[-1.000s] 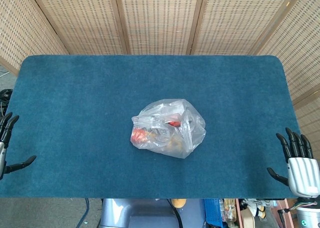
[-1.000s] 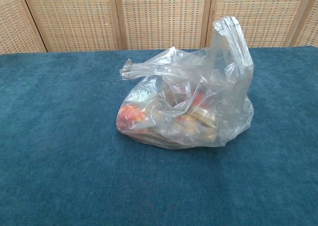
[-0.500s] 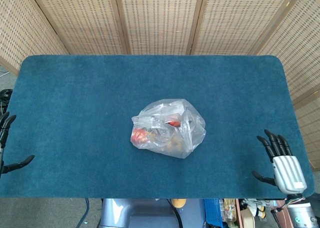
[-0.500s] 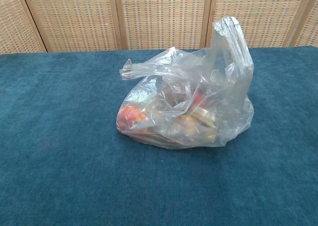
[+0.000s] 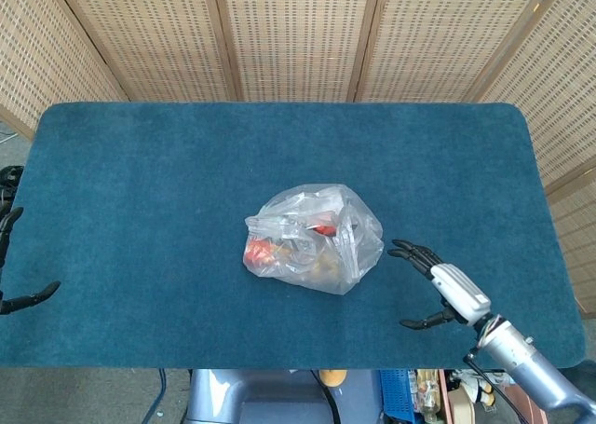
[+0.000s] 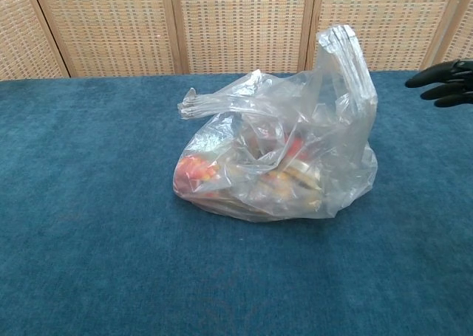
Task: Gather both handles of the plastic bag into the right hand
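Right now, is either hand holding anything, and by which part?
Nothing is held: the right hand is open beside the clear plastic bag; the left hand holds nothing.

Worktop with one plastic bag on it

The worktop is covered edge to edge in dark teal, velvety cloth, with rounded far corners. The clear, crumpled bag sits near its middle, slightly toward the front, holding red and yellowish items. One handle stands upright; the other handle leans out sideways.

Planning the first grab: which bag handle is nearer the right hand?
The upright handle, standing tall toward the right hand; the other handle droops sideways, farther away.
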